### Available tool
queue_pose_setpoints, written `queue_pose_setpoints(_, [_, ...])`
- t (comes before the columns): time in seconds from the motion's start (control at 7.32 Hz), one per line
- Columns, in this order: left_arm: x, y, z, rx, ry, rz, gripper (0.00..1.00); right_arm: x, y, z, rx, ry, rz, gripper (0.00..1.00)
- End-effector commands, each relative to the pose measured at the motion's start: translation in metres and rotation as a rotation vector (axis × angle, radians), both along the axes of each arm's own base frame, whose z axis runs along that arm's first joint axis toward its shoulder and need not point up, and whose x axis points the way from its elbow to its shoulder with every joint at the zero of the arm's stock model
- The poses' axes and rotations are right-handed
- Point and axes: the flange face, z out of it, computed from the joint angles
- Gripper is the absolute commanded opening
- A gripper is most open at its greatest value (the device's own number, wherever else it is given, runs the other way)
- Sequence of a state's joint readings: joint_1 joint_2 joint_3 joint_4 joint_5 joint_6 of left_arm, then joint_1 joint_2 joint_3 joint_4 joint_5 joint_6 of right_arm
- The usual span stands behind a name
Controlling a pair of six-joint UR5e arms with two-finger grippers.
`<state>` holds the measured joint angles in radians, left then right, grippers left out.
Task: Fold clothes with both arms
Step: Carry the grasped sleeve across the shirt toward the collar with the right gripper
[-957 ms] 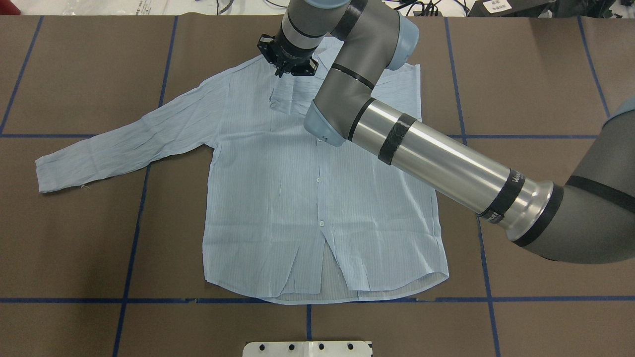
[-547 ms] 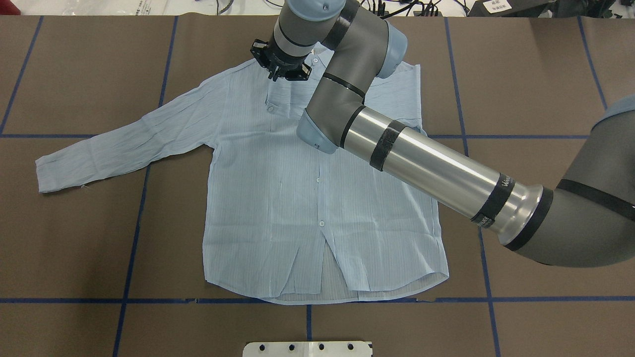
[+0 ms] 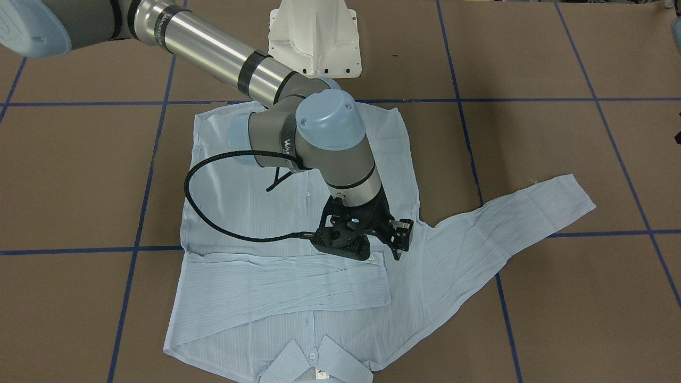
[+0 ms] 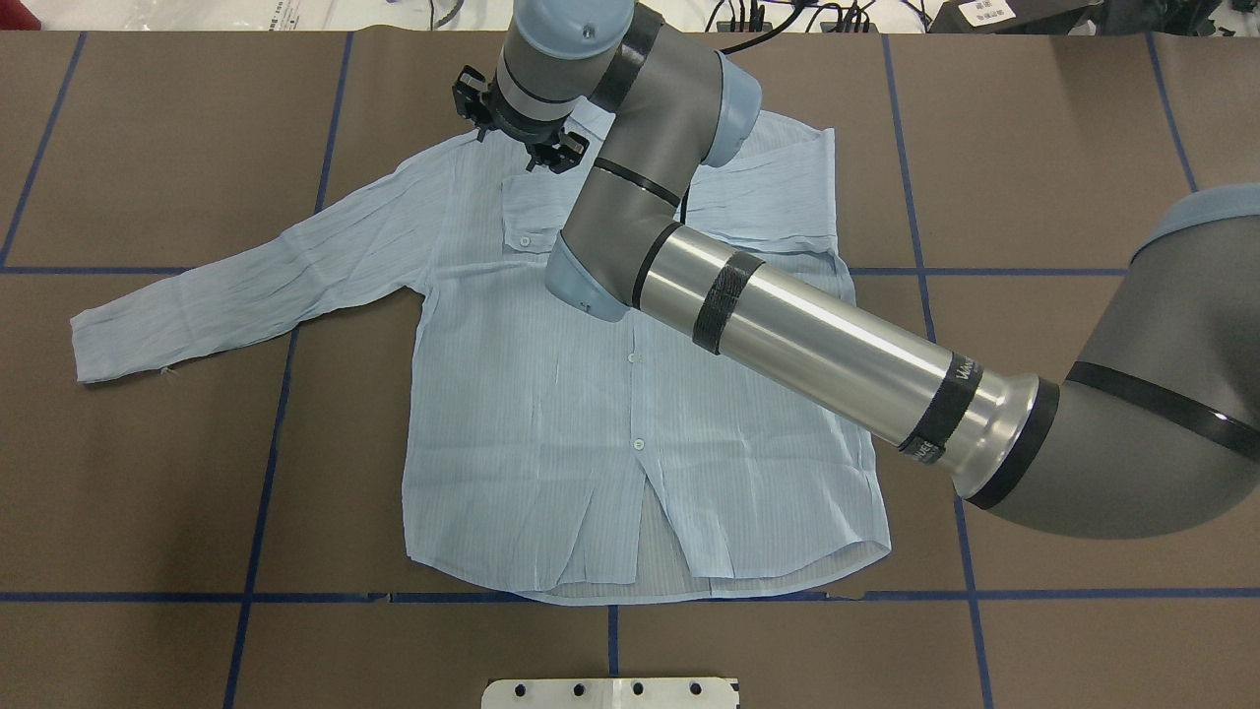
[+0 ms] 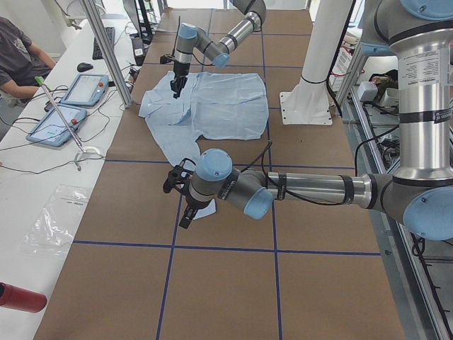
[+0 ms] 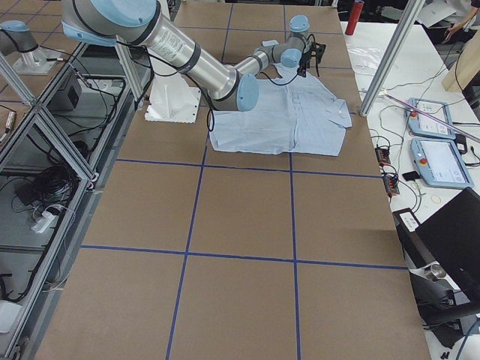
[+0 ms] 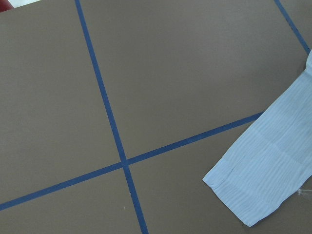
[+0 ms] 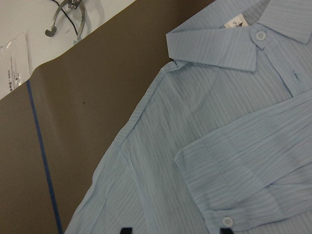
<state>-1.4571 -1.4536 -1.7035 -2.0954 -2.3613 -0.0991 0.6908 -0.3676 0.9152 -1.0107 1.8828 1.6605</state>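
Over the shirt (image 4: pixel 551 414), up by the chest, the right pincer (image 3: pixel 400 240) hangs well above the cloth with fingers spread wide and nothing between them. In the wrist view its two tips are well apart, one just beside the buttoned cuff (image 8: pixel 209 180). That cuff ends a sleeve (image 3: pixel 276 284) folded flat across the chest.

The shirt lies front up and buttoned on the table (image 4: pixel 148 473), collar (image 8: pixel 214 46) on the side away from the robot, hem toward it. The other sleeve (image 4: pixel 246 286) lies stretched out to the robot's left, not yet folded. The left pincer (image 5: pixel 187 215) is near that sleeve's end, well up over the table. Only the side view shows it, and it's open.

Handling, my guess: thin, limp, light cloth that will sag, crease and drag on the table. Best holds are the doubled edges, meaning the cuff and shoulder seam of the other sleeve, pinched shallow.

Hidden:
- The right arm covers part of the chest and folded sleeve in the overhead view.
- The collar is cut off at the bottom edge of the front view.
- The left wrist view shows no fingers, just sleeve end and table.
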Motion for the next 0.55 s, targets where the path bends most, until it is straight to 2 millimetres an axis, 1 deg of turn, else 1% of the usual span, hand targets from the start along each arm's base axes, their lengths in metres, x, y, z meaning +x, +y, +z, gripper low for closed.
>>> queue_pose_setpoints(0.0, [0.04, -0.023, 0.014, -0.078, 0.026, 0.01, 1.0, 0.024, 0.018, 0.023, -0.031, -0.006, 0.012, 0.99])
queue_pose_setpoints(0.14, [0.066, -0.039, 0.026, -0.148, 0.058, -0.013, 1.0, 0.047, 0.032, 0.046, -0.035, 0.003, 0.012, 0.99])
queue_pose_setpoints(0.27, [0.094, -0.04, 0.028, -0.207, 0.093, -0.033, 1.0, 0.065, 0.035, 0.073, -0.044, 0.011, 0.009, 0.99])
queue_pose_setpoints(0.41, [0.106, -0.036, 0.018, -0.214, 0.14, -0.046, 1.0, 0.079, 0.036, 0.111, -0.066, 0.025, 0.005, 0.99])
